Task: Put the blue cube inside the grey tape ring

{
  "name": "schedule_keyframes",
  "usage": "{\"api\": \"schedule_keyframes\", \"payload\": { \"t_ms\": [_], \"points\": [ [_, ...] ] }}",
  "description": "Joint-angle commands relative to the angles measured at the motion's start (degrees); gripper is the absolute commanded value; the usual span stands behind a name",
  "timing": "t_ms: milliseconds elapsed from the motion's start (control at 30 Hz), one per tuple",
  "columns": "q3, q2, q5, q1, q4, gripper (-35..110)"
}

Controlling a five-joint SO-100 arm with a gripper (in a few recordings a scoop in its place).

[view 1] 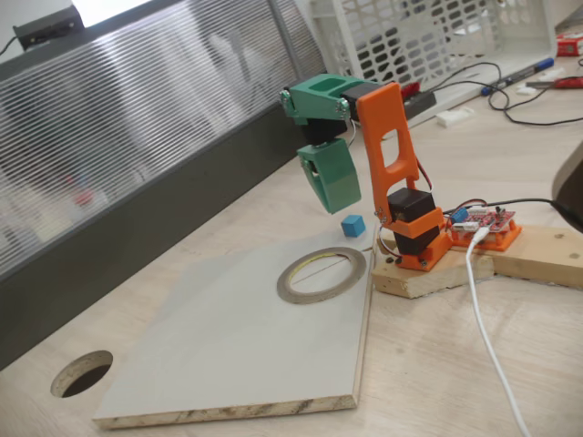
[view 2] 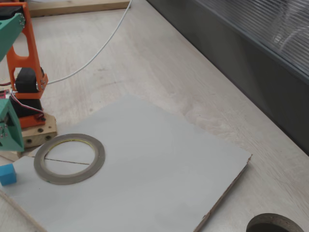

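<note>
Bright, even light; soft shadows, slightly soft focus.

The small matte cube (view 1: 353,225) is bright sky-blue. The flat tape ring (view 1: 322,274) is grey-brown with a thin yellowish inner edge. The plastic gripper (view 1: 333,178) is green on an orange arm (view 1: 393,146). The square board (view 1: 246,346) is pale grey, the wooden desk (view 1: 437,364) light beige.

Blue cube (view 2: 7,174) on board (view 2: 159,159), just beside tape ring (view 2: 69,158).
</note>
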Motion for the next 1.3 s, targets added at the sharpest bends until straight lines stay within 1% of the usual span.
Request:
{"api": "schedule_keyframes", "payload": {
  "t_ms": [0, 700, 833, 900, 1000, 1067, 1267],
  "points": [
    [-1.23, 0.97, 0.35, 1.05, 0.26, 0],
    [-1.41, 1.41, 0.62, 1.32, 0.35, 0],
    [-1.41, 1.32, 0.35, 1.32, 0.26, 3],
    [-1.49, 1.32, 0.35, 1.32, 0.35, 9],
    [-1.41, 1.23, 0.35, 1.32, 0.53, 20],
    [-1.41, 0.70, 0.44, 1.32, 1.41, 30],
    [-1.49, 0.44, 0.79, 1.23, 9.67, 63]
  ]
}}
